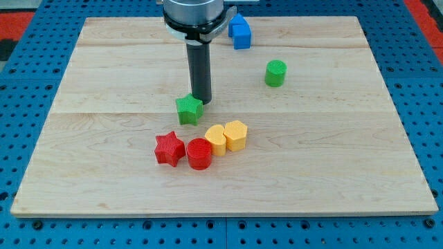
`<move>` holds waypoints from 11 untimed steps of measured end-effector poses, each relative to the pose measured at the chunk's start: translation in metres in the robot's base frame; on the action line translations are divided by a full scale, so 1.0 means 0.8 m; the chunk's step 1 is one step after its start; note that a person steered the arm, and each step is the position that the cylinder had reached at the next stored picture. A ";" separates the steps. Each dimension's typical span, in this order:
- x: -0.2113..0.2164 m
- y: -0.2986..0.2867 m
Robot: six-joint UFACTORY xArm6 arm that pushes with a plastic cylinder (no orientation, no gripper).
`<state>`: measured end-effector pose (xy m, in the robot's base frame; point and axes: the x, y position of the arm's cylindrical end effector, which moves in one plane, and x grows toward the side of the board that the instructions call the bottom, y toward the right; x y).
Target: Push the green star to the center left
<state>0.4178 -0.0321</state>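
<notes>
Where my tip (201, 102) touches 1 green star (189, 109) | 7 blocks (no claw visible)

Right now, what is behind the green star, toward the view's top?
My tip stands right behind the green star, at its upper right edge. Whether they touch cannot be told. The rod hides a strip of board behind it.

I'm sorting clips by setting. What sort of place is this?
Likely a robotics lab bench: a wooden board on a blue perforated base, small coloured blocks like the green star, and my tip beside it.
</notes>
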 end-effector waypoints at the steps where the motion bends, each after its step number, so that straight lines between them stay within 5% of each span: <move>1: 0.003 0.030; 3: 0.040 -0.028; 7: -0.031 -0.123; 11: -0.020 -0.191</move>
